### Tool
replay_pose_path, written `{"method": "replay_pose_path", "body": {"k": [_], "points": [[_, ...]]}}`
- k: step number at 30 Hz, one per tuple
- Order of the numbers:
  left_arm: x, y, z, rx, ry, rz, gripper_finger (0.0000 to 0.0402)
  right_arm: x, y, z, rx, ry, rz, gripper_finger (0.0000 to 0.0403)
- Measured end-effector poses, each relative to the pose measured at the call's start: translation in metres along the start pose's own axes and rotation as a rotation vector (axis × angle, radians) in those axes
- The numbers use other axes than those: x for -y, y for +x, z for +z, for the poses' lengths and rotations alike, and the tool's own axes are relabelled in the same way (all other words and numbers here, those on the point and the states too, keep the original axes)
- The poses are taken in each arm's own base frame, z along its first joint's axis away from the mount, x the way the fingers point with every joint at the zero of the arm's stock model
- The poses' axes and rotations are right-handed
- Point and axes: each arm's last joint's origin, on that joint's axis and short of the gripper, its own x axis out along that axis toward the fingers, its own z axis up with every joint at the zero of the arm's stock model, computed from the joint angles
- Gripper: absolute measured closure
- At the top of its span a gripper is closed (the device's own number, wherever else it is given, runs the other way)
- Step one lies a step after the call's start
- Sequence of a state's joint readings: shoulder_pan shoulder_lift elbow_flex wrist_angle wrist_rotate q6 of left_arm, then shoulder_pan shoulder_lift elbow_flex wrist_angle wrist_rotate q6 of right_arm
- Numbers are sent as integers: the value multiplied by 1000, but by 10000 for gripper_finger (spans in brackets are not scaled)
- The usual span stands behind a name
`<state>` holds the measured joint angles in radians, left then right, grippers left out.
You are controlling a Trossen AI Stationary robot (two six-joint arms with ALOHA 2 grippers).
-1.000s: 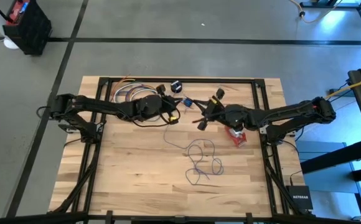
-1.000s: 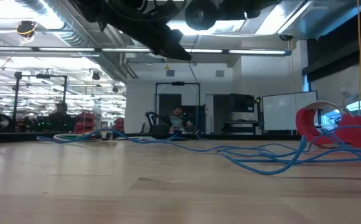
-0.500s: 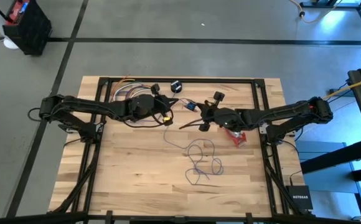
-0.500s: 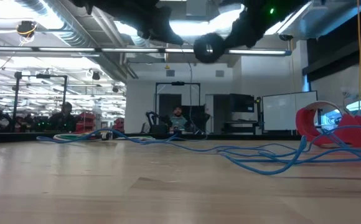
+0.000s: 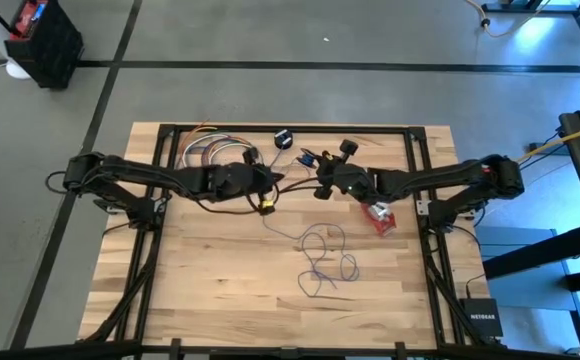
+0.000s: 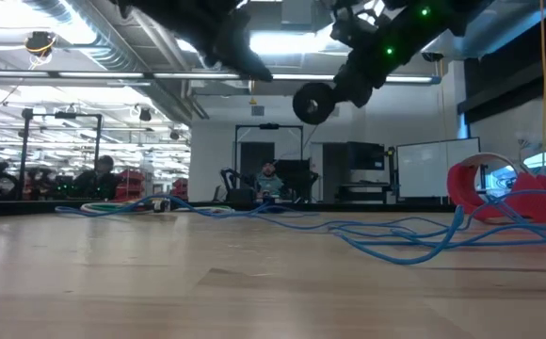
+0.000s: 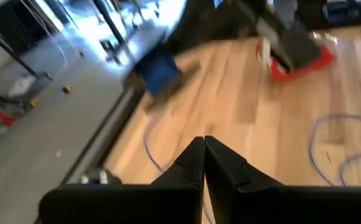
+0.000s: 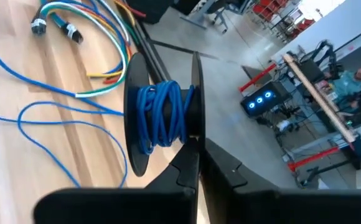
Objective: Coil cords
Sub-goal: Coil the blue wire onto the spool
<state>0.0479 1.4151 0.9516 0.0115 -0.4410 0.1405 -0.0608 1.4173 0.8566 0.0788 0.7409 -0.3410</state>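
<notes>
Holding a black round spool wound with thin blue cord (image 8: 162,118) in clenched fingers, the right gripper (image 5: 322,186) hovers above the wooden bench (image 5: 200,280) beside the shut left gripper (image 5: 270,183), which holds the cord; loose cord (image 5: 325,255) trailing nearer could snag.

Both grippers (image 7: 203,163) (image 8: 195,163) closed, raised mid-table

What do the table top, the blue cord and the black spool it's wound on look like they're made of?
Table top: wood planks, pale with a matte finish, visible grain and seams. Blue cord: probably thin plastic-jacketed wire, since it lies in loose, limp loops. Black spool: likely moulded plastic, with smooth dark flanges and a slight sheen, though painted metal can't be ruled out.
</notes>
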Motion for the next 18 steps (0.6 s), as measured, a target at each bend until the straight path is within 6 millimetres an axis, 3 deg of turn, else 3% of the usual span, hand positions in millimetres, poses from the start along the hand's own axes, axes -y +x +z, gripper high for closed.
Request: {"method": "replay_pose_path", "body": {"k": [6,14,18], "points": [[-5,22,-26,-105,-44,-17,388,0,-3,2,7,-1,-4,390],[-37,64,-51,-115,-206,-25,272,0,-3,2,8,-1,-5,390],[-52,88,-67,-96,-298,-83,238,0,-3,1,7,-2,-4,391]]}}
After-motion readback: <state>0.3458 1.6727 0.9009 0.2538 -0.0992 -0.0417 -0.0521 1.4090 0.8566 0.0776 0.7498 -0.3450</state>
